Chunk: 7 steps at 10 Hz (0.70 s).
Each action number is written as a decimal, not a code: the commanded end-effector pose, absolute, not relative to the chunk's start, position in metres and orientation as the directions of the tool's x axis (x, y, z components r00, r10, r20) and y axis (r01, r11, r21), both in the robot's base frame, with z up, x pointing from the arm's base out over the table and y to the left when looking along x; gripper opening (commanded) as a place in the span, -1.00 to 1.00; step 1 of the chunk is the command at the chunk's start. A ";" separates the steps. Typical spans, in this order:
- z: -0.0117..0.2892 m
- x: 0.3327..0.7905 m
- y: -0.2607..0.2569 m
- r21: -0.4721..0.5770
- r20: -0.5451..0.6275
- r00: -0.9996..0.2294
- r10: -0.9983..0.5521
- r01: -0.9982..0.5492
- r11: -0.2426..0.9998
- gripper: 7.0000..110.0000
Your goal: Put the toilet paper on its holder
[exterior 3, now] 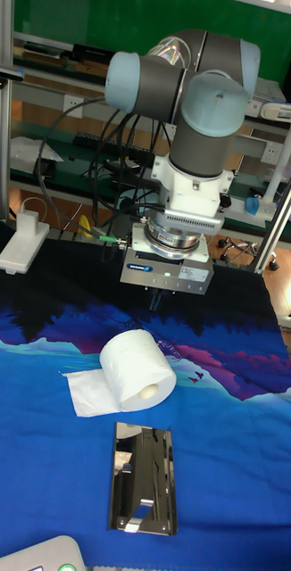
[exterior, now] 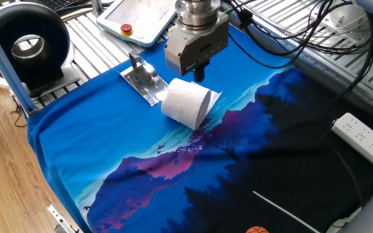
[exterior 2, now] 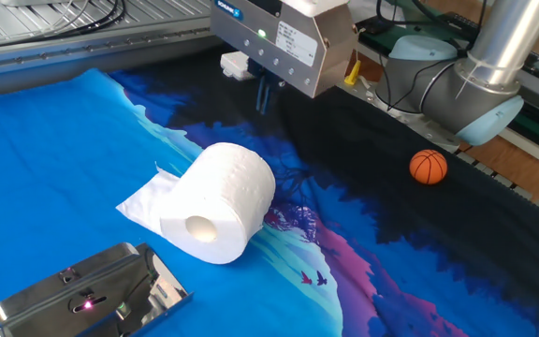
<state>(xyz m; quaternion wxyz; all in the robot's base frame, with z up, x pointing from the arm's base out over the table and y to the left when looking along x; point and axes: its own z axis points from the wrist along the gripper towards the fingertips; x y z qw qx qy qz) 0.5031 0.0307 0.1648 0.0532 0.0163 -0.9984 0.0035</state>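
The toilet paper [exterior: 186, 103] [exterior 2: 218, 201] [exterior 3: 138, 370] lies on its side on the blue cloth, its hollow core facing the holder and a loose sheet trailing beside it. The holder [exterior: 144, 81] [exterior 2: 92, 295] [exterior 3: 144, 477], a shiny silver plate with a bent arm, rests just beyond the roll's end without touching it. My gripper [exterior: 197, 72] [exterior 2: 265, 95] [exterior 3: 154, 302] hangs above the cloth behind the roll. Its dark fingers are together and hold nothing.
A white pendant with a red button [exterior: 138, 19] lies behind the holder. A power strip [exterior: 364, 139] sits at the right edge, and a small orange ball [exterior 2: 429, 167] rests on the dark cloth. A black ring-shaped device [exterior: 28, 42] stands at the left, a white box [exterior 3: 22, 245] farther back.
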 end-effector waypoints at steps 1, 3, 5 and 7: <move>0.166 0.501 0.037 0.025 0.115 -0.992 -0.050 -0.047 0.999 -1.00; 0.166 0.499 0.039 0.034 0.135 -0.989 -0.066 -0.062 0.998 -1.00; 0.144 0.547 0.046 0.073 0.115 -0.989 -0.088 -0.080 0.994 -1.00; 0.107 0.610 0.050 0.051 0.032 -0.993 -0.117 -0.115 0.992 -1.00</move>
